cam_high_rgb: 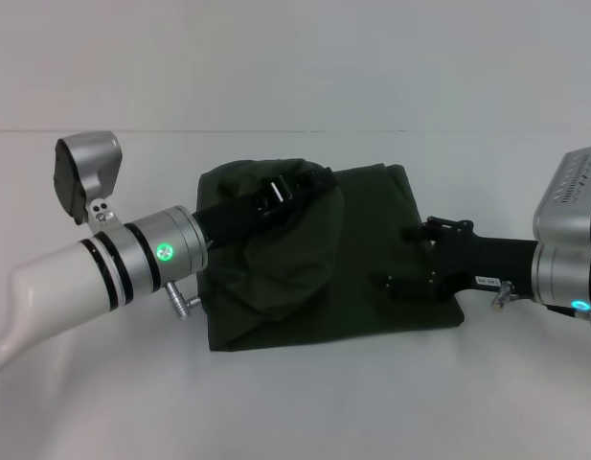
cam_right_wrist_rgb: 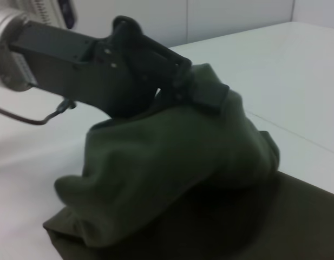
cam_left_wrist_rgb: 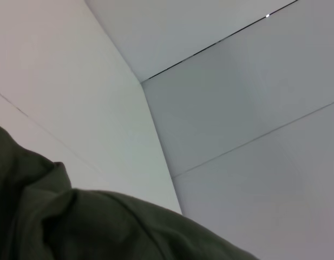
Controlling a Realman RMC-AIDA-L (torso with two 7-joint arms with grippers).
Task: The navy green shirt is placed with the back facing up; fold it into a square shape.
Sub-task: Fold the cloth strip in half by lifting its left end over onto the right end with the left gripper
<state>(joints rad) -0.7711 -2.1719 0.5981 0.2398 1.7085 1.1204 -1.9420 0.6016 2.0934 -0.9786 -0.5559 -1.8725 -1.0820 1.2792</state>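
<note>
— Where is the navy green shirt (cam_high_rgb: 314,278) sitting?

— On the white counter (cam_high_rgb: 295,402), about midway between its left and right edges and closer to the far edge than the near one. It lies as a rough rectangle, with a bunched fold raised over its left half.

— What raises that fold?

— The left claw (cam_high_rgb: 300,187). It comes in from the counter's left side, its fingers pinched on a handful of the fabric, and the cloth hangs down from it in a rounded bundle above the flat layers. The right wrist view shows this well: the black claw (cam_right_wrist_rgb: 196,89) clamped on the top of the hump.

— And the other arm?

— The right claw (cam_high_rgb: 400,259) reaches in from the counter's right side and lies low on the shirt's right part. Black on dark cloth, but I can tell it's open.
</note>
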